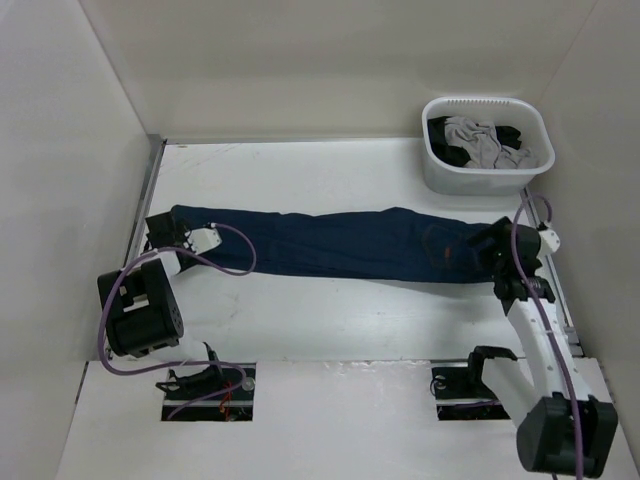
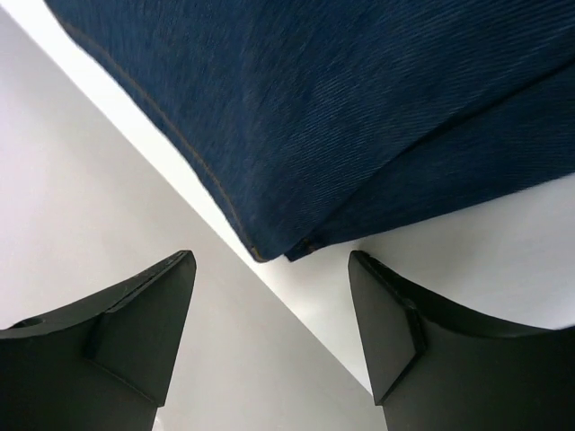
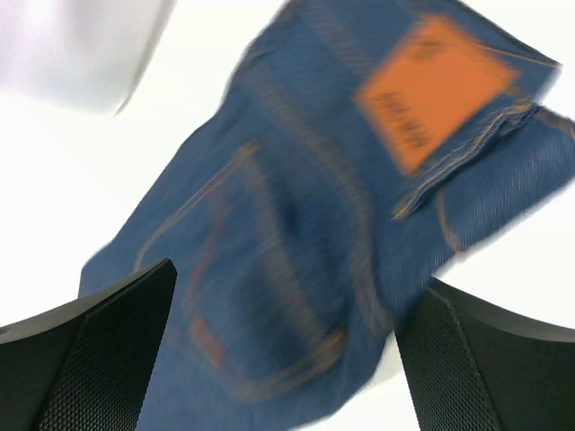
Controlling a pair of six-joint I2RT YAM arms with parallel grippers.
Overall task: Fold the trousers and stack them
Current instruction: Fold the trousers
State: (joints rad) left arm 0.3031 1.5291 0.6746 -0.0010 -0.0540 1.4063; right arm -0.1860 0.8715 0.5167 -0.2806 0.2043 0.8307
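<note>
The dark navy blue denim trousers (image 1: pixel 340 245) lie flat and at full length across the middle of the white table (image 1: pixel 330 320). The leg hems are at the left end and the waistband is at the right end. The legs are laid one over the other.

The left gripper (image 1: pixel 185 240) is at the hem end. In the left wrist view its jaws are released. The hem corner (image 2: pixel 278 250) lies just beyond the fingertips (image 2: pixel 148 305) and is not gripped.

The right gripper (image 1: pixel 497 247) is at the waistband end. Its jaws are also released, and the fingers (image 3: pixel 94 346) stand to either side of the denim. Whether they touch it cannot be determined. The rectangular orange leather patch (image 3: pixel 433 90) and a stitched back pocket (image 3: pixel 260 287) face upward.

A white plastic laundry basket (image 1: pixel 445 175) holding grey and black garments (image 1: pixel 480 140) stands at the far right corner, well apart from the hems.
</note>
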